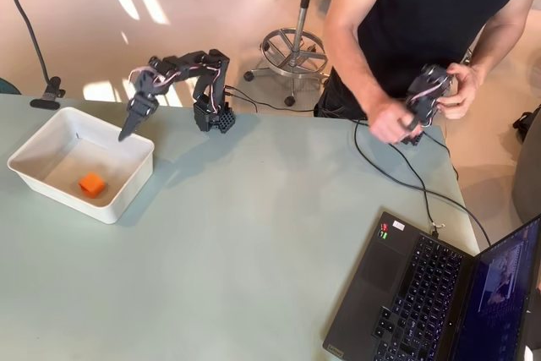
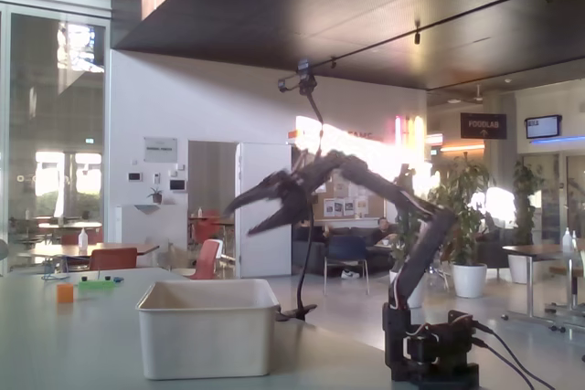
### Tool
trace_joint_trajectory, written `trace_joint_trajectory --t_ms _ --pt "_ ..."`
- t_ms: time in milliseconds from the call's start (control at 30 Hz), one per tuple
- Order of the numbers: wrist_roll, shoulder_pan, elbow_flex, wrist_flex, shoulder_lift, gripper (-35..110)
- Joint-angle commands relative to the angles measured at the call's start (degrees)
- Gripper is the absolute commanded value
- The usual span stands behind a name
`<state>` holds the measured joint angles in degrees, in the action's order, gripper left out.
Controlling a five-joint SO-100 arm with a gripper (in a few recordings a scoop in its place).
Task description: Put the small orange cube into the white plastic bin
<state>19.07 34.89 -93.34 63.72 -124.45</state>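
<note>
The end effector [image 2: 239,216] hangs in the air above the white plastic bin [image 1: 127,177], its two fingers spread apart and holding nothing, as the fixed view shows clearly. In the overhead view its tip [image 1: 128,128] sits over the far right rim of the bin. The small orange cube [image 1: 91,184] lies on the bin floor, toward the near side, well apart from the fingers.

Judging from this, the placing step is done and the release is complete; what remains is only for the arm to draw back clear of the bin without clipping its rim.

Around the scene, the arm's base [image 1: 214,116] stands on the table [image 1: 254,251] just right of the bin. A laptop [image 1: 423,293] sits at the near right corner, well apart, with a cable [image 1: 406,171] trailing across the table toward it. A person [image 1: 406,31] stands behind the far edge. In the fixed view another small orange block [image 2: 64,292] seems to rest on the table left of the bin, though it is too small to be sure. Nothing stands in the arm's way.
</note>
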Motion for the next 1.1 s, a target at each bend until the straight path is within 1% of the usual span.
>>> trace_joint_trajectory --t_ms 0,133,233,300,400,500,600,733,867,967,1067 --pt "-0.26 -1.93 1.49 5.27 -11.25 22" --pt "-0.26 -8.70 1.41 17.84 -19.69 10" --pt "-2.29 -19.34 0.79 26.46 -21.27 7" --pt "-5.80 -25.75 -2.02 27.69 -21.45 7" --pt "-10.99 -31.29 -9.05 27.16 -22.15 7" --pt "-14.41 -32.34 -16.96 23.38 -22.85 7" --pt "-15.38 -32.34 -27.69 15.29 -25.49 6" --pt "-15.47 -32.70 -45.97 2.99 -30.76 6" --pt "-15.56 -32.87 -62.14 -5.80 -37.97 7" --pt "-15.56 -32.87 -68.99 -8.79 -44.30 7" --pt "-15.64 -34.28 -74.97 -8.88 -48.87 7"
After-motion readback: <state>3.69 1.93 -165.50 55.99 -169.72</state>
